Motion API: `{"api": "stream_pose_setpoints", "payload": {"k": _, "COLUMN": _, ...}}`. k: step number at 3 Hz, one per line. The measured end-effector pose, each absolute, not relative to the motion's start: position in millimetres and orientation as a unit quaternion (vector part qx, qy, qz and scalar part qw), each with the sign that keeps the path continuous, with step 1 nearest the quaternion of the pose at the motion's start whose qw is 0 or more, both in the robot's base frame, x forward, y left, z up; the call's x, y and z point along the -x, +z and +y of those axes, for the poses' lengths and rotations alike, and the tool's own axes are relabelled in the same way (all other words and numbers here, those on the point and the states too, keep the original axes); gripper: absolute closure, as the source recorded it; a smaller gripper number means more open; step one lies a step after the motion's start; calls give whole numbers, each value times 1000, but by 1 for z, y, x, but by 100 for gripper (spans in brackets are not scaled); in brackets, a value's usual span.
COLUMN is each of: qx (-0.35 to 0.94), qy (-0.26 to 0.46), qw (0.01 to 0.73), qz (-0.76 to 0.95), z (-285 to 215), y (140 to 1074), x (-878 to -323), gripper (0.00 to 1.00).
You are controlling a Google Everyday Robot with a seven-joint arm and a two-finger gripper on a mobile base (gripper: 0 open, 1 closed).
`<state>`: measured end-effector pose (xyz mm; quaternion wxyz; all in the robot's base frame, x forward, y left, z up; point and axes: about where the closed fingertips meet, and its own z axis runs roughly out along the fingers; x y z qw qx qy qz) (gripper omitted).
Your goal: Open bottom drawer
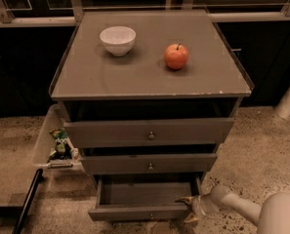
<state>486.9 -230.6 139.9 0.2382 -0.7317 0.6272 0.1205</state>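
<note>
**A:** How far along is the job?

**B:** Mostly done, I judge. The bottom drawer (139,212) stands pulled out from the cabinet, well forward of the tabletop's (144,79) front edge, and its dark inside shows from above. The middle drawer (149,164) and the top drawer (149,132) sit further back, each a step behind the one below.

**A:** So what is left?

**B:** Perhaps a little more travel. I cannot tell whether the drawer is at the end of its run. After that, I only need to draw my arm clear.

**A:** Where is your gripper?

**B:** My gripper (187,209) is low by the floor, below the tabletop's front right corner, at the right end of the bottom drawer's front panel.

**A:** And the fingers?

**B:** The fingers (184,199) are spread apart, not clenched. One tip lies at the top edge of the panel's right end and the other hangs lower, near its bottom edge, so the end of the panel sits about between them. They look to be touching it, but I cannot tell whether they press on it. I hold nothing else.

**A:** What about the things up top?

**B:** The white bowl (117,39) sits near the back left corner and the apple (176,56) toward the right edge. They are well apart, and neither has a part in this.
</note>
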Motion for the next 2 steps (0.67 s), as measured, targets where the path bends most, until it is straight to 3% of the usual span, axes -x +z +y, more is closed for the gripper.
{"api": "stream_pose_setpoints", "payload": {"k": 2, "qx": 733, "qy": 128, "qw": 243, "qz": 622, "z": -235, "y": 147, "x": -473, "gripper": 89}}
